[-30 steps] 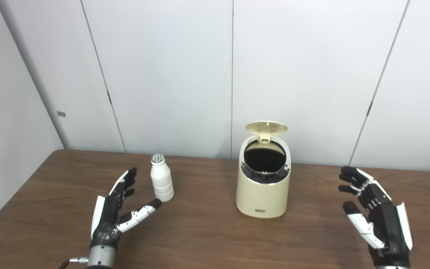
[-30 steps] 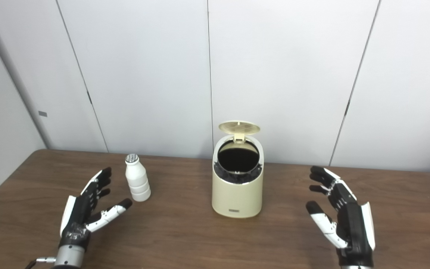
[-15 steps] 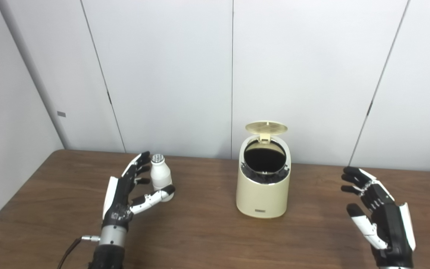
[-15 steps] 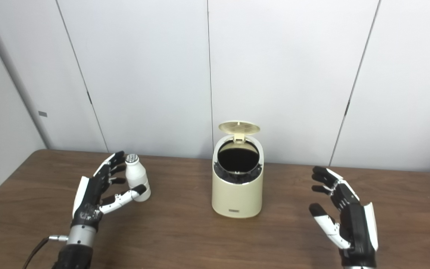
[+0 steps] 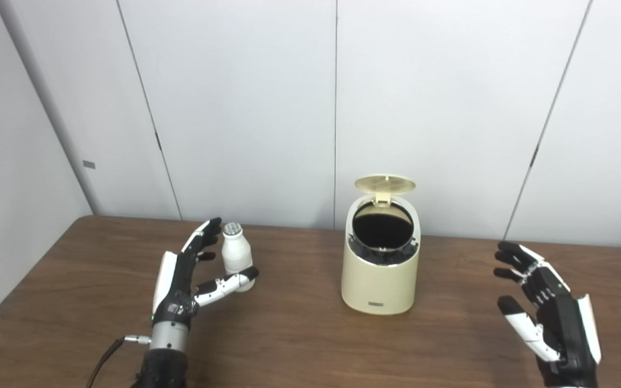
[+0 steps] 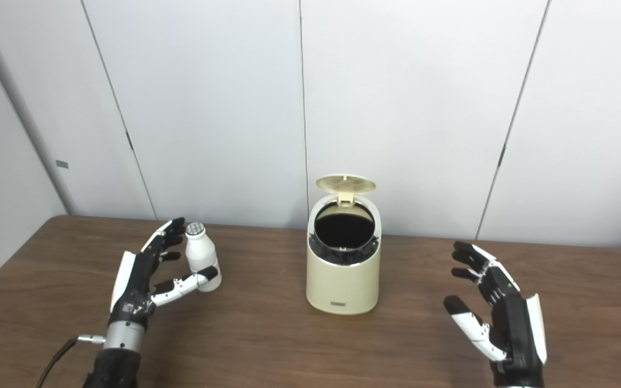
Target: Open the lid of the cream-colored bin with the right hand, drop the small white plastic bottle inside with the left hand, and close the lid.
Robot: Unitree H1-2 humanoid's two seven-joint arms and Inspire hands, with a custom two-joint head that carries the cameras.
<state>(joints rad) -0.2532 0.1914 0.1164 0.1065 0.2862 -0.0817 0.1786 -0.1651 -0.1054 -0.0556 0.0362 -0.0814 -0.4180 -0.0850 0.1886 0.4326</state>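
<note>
Left hand (image 5: 181, 280) has advanced to the white bottle (image 5: 236, 257) within the last second; fingers spread around it, not yet closed. Bottle stands upright on the desk (image 5: 299, 334), left of the bin (image 5: 379, 275). Lid (image 5: 385, 185) up. Right hand (image 5: 550, 318) open, idle. Grasp is judged imminent.

No legible text; small dark label low on front of cream-colored bin (image 5: 378, 280), approx. 6 o'clock, unreadable.
</note>
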